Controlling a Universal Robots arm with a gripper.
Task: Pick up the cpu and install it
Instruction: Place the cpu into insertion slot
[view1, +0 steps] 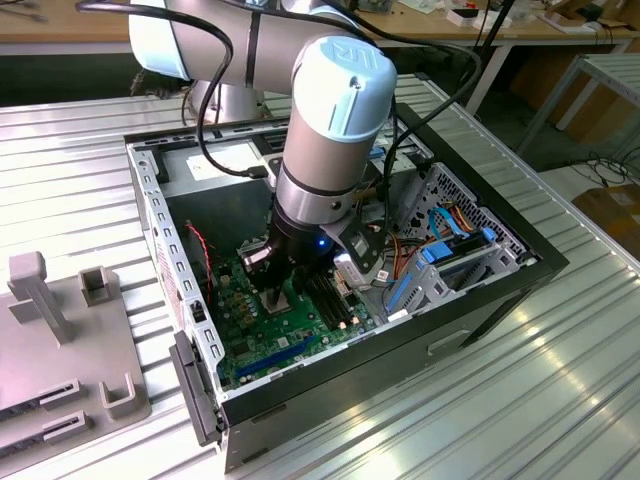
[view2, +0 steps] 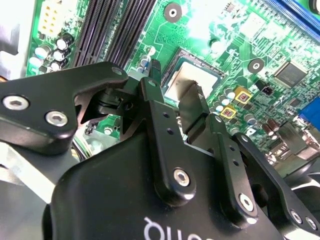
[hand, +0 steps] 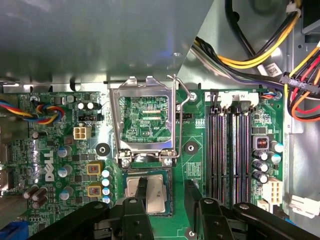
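Gripper open over cpu in socket

Gripper (hand: 166, 183) hangs low inside the computer case (view1: 400, 352), fingers (hand: 141, 192) apart, clamped on nothing. The cpu (hand: 153, 194) lies flat right under it in the square socket on the green board (hand: 60, 150). In the first wrist view one finger overlaps the cpu's edge and the other stands just past its other edge. In the second wrist view the cpu (view2: 182, 77) shows between the fingertips. Just beyond the gripper the hinged metal frame (hand: 114, 125) stands open. Long black memory slots (hand: 230, 150) run beside the gripper. Coloured cables (hand: 260, 55) lie farther off, past the slots. The case sits on a ribbed metal table (view1: 80, 160)
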